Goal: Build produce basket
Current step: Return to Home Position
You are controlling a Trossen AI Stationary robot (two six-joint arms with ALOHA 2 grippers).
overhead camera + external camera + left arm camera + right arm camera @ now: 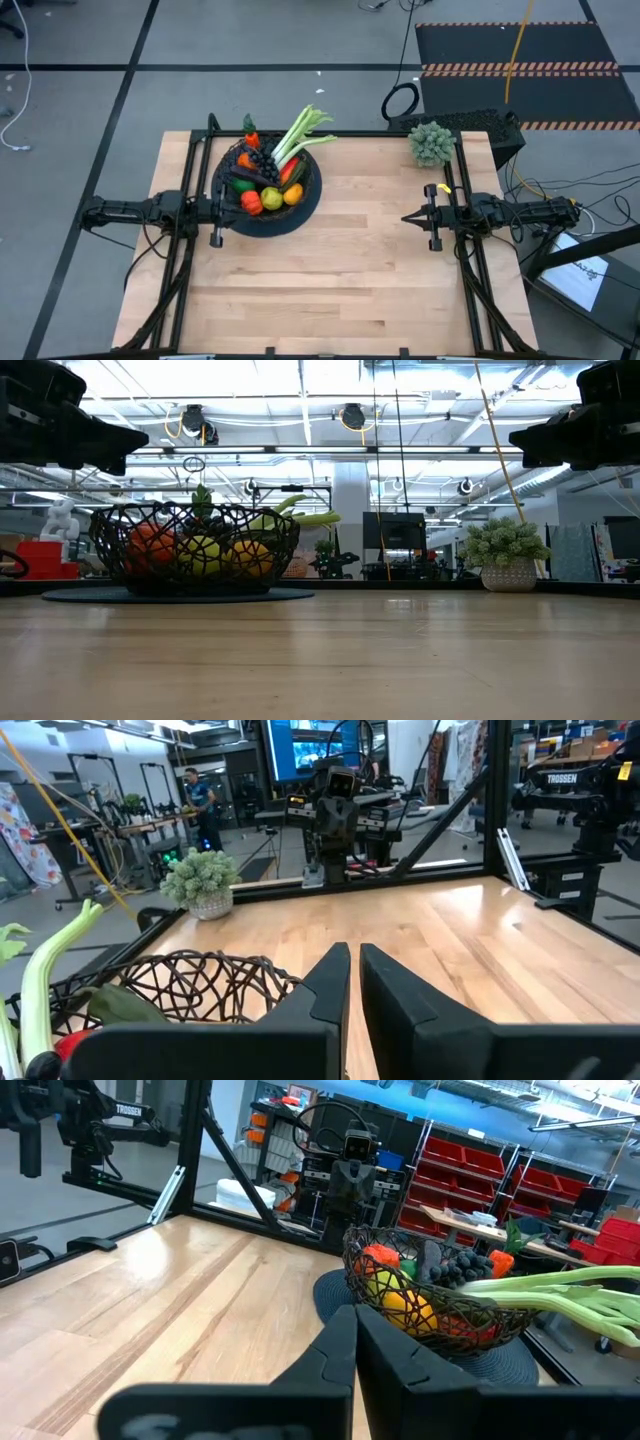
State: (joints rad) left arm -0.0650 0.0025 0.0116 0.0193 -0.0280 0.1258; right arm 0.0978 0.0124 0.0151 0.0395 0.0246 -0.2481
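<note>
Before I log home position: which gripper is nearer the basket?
Left. Seen from above, the left gripper hangs at the basket's rim on the left arm's side. The right gripper hangs far off on the opposite side, well apart from it.

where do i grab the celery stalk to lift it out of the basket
Probably grip the celery stalk where it sticks out past the basket rim, coming from above: that stretch is slender and bare, its other end lies among other produce.
</note>
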